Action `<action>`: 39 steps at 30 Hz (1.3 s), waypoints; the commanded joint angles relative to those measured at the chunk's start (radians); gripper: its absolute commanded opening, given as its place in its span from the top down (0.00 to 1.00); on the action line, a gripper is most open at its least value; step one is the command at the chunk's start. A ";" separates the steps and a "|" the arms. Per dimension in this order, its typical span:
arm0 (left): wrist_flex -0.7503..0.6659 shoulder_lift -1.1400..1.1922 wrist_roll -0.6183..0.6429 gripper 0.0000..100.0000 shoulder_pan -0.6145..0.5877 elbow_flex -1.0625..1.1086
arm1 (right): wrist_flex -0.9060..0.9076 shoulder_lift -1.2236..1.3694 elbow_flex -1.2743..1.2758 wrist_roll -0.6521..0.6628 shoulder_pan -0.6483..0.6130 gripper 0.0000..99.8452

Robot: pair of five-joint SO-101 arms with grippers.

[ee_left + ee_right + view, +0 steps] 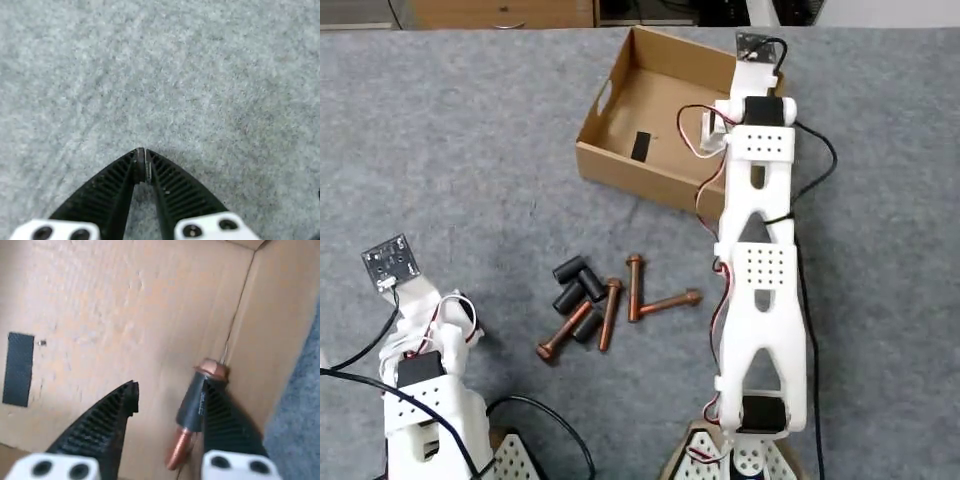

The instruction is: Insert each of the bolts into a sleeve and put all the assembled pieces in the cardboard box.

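Because the right gripper [169,389] stands partly open inside the box [125,300] with nothing clamped, the assembled piece is the worry. A copper bolt [212,369] in its black sleeve [192,402] sits hard against 1 finger [225,422], on the side nearest the box wall. I cannot tell whether it rests on the floor or merely leans on that finger. If it leans, a lift could tip it or roll it. A snag on the finger's ribbing could even carry it up toward the rim. A sideways pull toward that wall would likely shove the box, which looks light and sits loose on the table [470,150].

Room is lopsided. The wall and a corner seam are just beside the piece, while the floor toward the black tape [18,368] is bare. The safe way out is straight up or toward the tape. In the high view the arm's wires [692,118] hang near the rim and could catch there.

Outside, 4 bolts [635,287] and loose sleeves [570,269] lie bunched, some touching, between the arms and near the box. A careless descent there would scatter them. The left gripper [141,165] is closed on nothing over bare table, well apart from the pile.
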 commanded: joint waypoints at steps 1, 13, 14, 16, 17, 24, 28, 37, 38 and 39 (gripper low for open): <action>-0.017 -0.007 -0.006 0.98 -0.003 -0.003 | 0.064 -0.162 -0.044 -0.008 -0.002 0.82; -0.017 -0.007 -0.005 0.98 -0.006 -0.006 | 0.163 -0.619 -0.031 -0.003 -0.065 0.85; -0.017 -0.007 -0.005 0.98 -0.006 -0.006 | 0.163 -0.651 -0.012 -0.002 -0.079 0.85; -0.017 -0.007 -0.005 0.98 -0.008 -0.006 | 0.163 -0.725 0.062 -0.002 -0.130 0.87; -0.017 -0.007 -0.005 0.98 -0.009 -0.006 | 0.163 -0.763 0.122 -0.002 -0.160 0.88; -0.017 -0.007 -0.005 0.98 -0.011 -0.008 | 0.161 -1.067 0.621 -0.003 -0.378 0.88; -0.017 -0.007 -0.005 0.98 -0.011 -0.008 | 0.161 -1.237 0.860 -0.008 -0.453 0.89; -0.017 -0.007 -0.005 0.98 -0.011 -0.008 | 0.074 -1.386 1.435 -0.006 -0.619 0.89; -0.017 -0.007 -0.005 0.98 -0.011 -0.009 | 0.048 -1.386 1.480 -0.005 -0.634 0.89; -0.017 -0.007 -0.005 0.98 -0.011 -0.009 | 0.025 -1.386 1.514 -0.006 -0.650 0.89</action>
